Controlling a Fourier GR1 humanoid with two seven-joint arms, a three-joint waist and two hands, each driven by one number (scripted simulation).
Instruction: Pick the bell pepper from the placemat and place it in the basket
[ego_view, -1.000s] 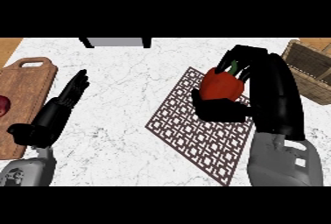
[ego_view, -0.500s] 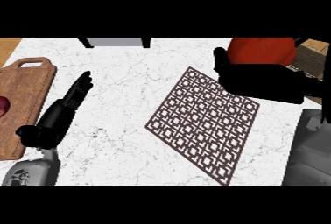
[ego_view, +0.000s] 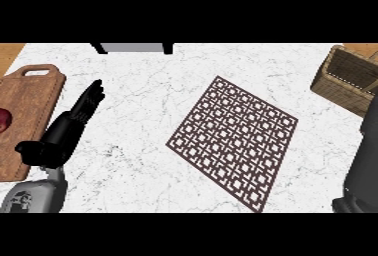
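One hand, our left hand (ego_view: 74, 117), is resting open on the marble counter (ego_view: 148, 100), fingers straight, holding nothing. We are seeing only a dark edge of our right arm (ego_view: 363, 170). We cannot find the bell pepper; the placemat (ego_view: 236, 140) and basket (ego_view: 347, 80) are showing none.
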